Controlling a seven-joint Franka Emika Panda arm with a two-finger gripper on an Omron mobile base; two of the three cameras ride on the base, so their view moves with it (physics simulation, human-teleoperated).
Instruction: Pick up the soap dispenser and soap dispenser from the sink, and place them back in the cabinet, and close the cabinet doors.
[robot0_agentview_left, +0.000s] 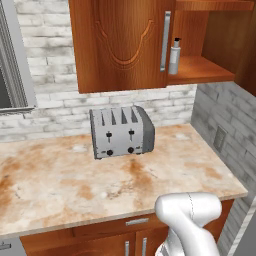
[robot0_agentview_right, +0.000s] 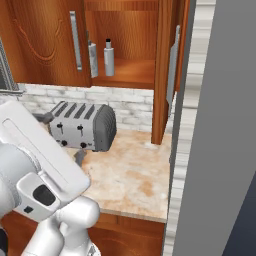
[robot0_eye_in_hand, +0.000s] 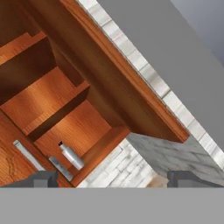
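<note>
A slim white soap dispenser (robot0_agentview_left: 174, 56) with a black top stands upright on the bottom board of the open reddish-brown cabinet (robot0_agentview_left: 207, 70), near its left side. It is also in the right base view (robot0_agentview_right: 109, 57) and, tilted, in the hand view (robot0_eye_in_hand: 70, 155). The left cabinet door (robot0_agentview_left: 120, 45) is closed, its long silver handle (robot0_agentview_left: 165, 40) beside the bottle. The right door (robot0_agentview_right: 165, 75) stands edge-on. My gripper (robot0_eye_in_hand: 114, 179) is open with nothing between its fingertips, well below and short of the cabinet. The sink is out of view.
A silver toaster (robot0_agentview_left: 121, 131) sits on the marbled counter (robot0_agentview_left: 60, 185) under the left door. A grey brick wall (robot0_agentview_left: 225, 130) bounds the counter on the right. My white arm (robot0_agentview_right: 40, 150) rises in front of the counter edge. An inner shelf (robot0_eye_in_hand: 57, 113) divides the cabinet.
</note>
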